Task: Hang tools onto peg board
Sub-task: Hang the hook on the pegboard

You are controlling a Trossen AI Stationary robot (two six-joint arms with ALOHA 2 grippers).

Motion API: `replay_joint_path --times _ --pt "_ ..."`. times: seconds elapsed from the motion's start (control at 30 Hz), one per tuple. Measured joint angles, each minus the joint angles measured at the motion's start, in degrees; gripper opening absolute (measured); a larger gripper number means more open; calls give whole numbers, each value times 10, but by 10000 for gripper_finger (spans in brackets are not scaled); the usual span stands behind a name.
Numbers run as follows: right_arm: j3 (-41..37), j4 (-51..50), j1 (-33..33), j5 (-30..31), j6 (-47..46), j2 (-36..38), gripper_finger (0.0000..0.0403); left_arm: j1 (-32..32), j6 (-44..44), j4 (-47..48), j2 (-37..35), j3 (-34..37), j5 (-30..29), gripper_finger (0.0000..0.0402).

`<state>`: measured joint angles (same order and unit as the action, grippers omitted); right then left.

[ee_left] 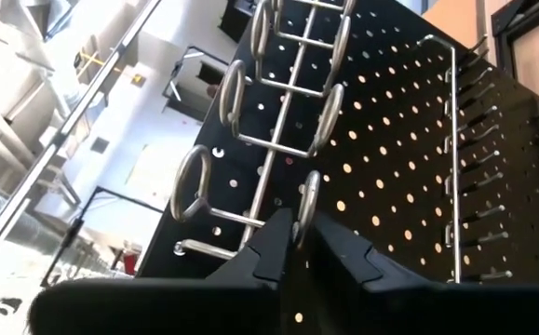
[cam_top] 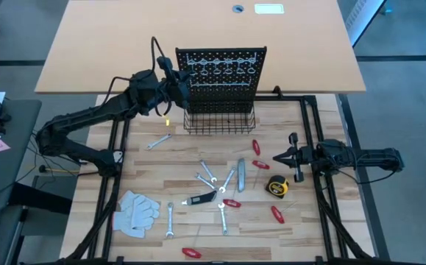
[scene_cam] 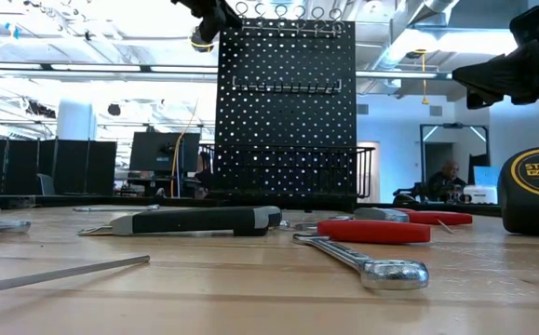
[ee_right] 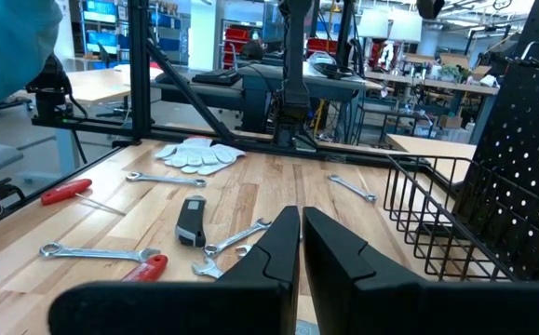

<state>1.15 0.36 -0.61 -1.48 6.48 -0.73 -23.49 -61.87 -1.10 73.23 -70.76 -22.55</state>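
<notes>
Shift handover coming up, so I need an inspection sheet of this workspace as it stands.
Surface: wooden table, tools spread across it.
Job's things: peg board upright with wire basket; wrenches, red-handled tools and tape measure lie on the table.
Clutter: white gloves.
Grippers: left gripper shut at the board's ring hooks; right gripper shut, waiting at the table's right side.
Cables: black cable along left arm.
Surroundings: a person seated behind the table.
</notes>
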Motion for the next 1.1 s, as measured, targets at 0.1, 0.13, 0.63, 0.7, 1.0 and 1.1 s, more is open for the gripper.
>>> replay_joint_path --times 0.1,0.13,0.63,0.7,1.0,1.1 --pt "0 0 0 0 0 0 27 0 -2 -4 0 0 7 7" --pt "0 0 0 0 0 0 27 0 -2 -7 0 0 9 6" --pt "0 0 0 0 0 0 27 0 -19 -40 1 1 32 4" --pt "0 0 0 0 0 0 27 0 -14 -47 1 1 35 4" --pt "0 0 0 0 0 0 27 1 30 -65 0 1 46 16" --pt "0 0 0 0 0 0 27 1 43 -73 -2 1 46 24"
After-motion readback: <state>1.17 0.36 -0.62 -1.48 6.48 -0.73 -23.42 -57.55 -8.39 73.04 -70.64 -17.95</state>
